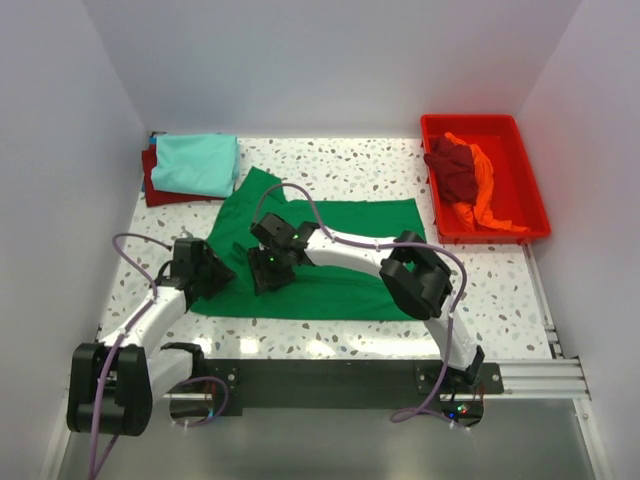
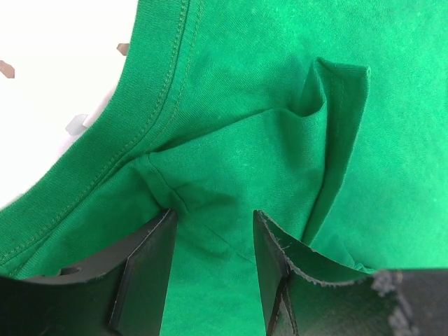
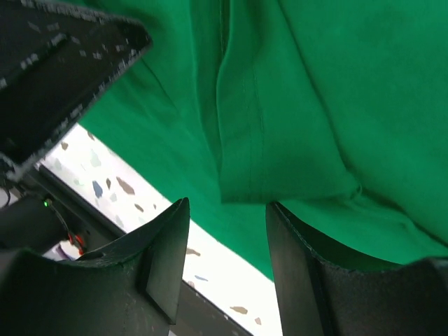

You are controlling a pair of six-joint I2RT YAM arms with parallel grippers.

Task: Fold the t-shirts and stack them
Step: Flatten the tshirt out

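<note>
Both pairs of jaws stand spread and neither pinches cloth yet. The left gripper (image 2: pixel 215 217) straddles a raised fold of the green t-shirt (image 1: pixel 330 295) beside its collar (image 2: pixel 140 119), and the right gripper (image 3: pixel 227 210) straddles a folded edge near the front side of the table (image 1: pixel 500 290). This shirt lies mid-table; the teal t-shirt (image 1: pixel 195 165) sits folded far left on a dark red t-shirt (image 1: pixel 150 185), and more t-shirts (image 1: pixel 470 185) wait in the red tray (image 1: pixel 470 122). I judge you are at the grasp for a fold: close only the right gripper on the cloth, then soon open it again.
</note>
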